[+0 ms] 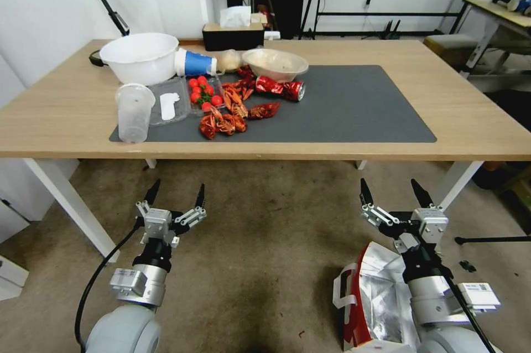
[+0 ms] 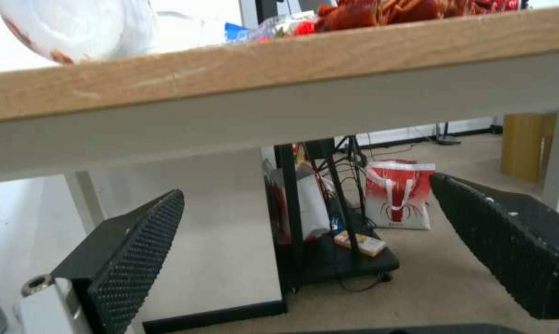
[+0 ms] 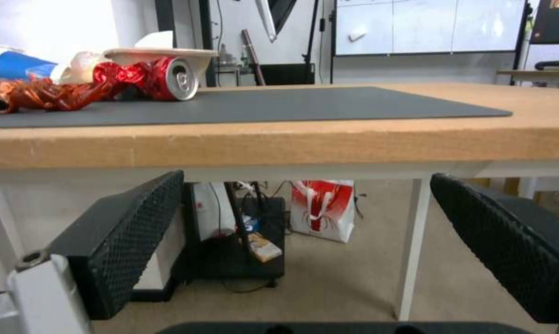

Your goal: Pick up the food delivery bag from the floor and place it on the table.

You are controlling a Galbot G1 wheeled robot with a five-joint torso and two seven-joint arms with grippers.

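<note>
The food delivery bag [image 1: 370,303] stands on the floor [image 1: 260,264] directly beneath my right forearm, mouth up, behind and below my right hand [image 1: 395,192]. That hand is wide apart and empty, aimed at the counter [image 1: 470,120]. My left hand [image 1: 176,195], also wide, sits well apart from it.

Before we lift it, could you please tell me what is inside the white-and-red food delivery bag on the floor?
Crumpled silver foil lining shows inside the open food delivery bag; the right gripper arm covers part, so contents cannot be judged.
</note>
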